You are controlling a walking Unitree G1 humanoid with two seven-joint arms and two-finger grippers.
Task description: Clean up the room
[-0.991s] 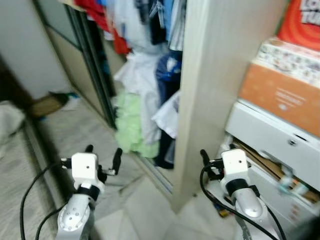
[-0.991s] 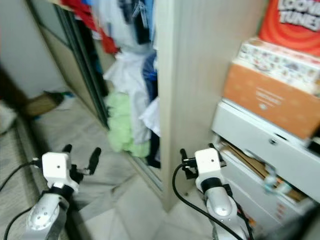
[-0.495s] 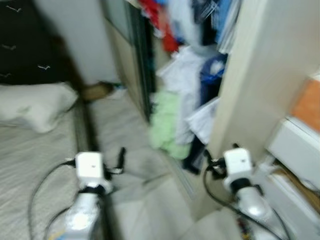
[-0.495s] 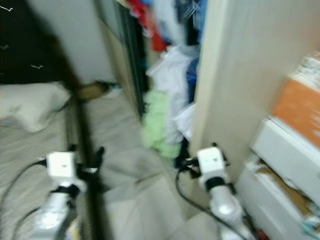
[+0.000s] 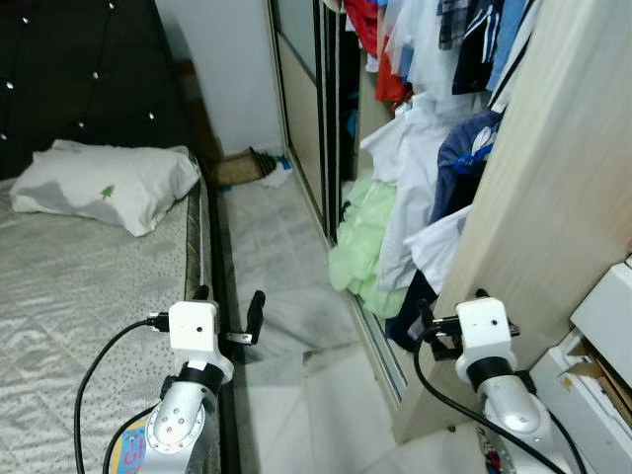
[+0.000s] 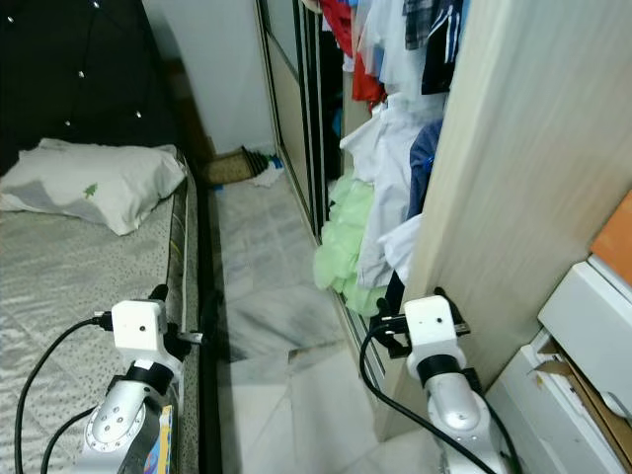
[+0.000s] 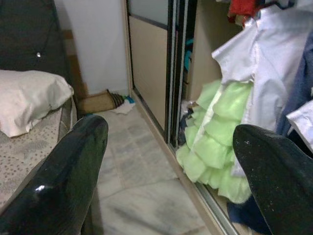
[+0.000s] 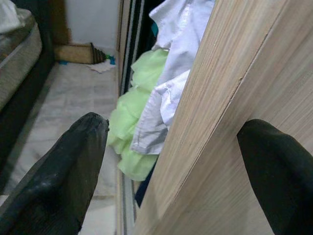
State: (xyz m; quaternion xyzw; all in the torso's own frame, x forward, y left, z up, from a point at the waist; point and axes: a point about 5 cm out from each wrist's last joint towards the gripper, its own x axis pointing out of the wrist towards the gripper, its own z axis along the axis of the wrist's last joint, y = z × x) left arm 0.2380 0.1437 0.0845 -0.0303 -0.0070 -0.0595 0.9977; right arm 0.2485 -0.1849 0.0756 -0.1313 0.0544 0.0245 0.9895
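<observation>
A marble floor (image 5: 286, 257) runs between bed (image 5: 89, 267) and open wardrobe (image 5: 326, 118), where a green garment (image 5: 360, 247) spills out. Left gripper (image 5: 229, 314) and right gripper (image 5: 449, 318) hover empty, fingers spread.

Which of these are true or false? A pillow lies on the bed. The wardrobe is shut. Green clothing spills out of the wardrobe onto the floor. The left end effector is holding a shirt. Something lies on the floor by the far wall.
1. A pillow lies on the bed. True.
2. The wardrobe is shut. False: its sliding door is open and clothes show inside.
3. Green clothing spills out of the wardrobe onto the floor. True.
4. The left end effector is holding a shirt. False: its fingers are apart with nothing between them.
5. Something lies on the floor by the far wall. True: a brown item and a pale scrap beside it.
</observation>
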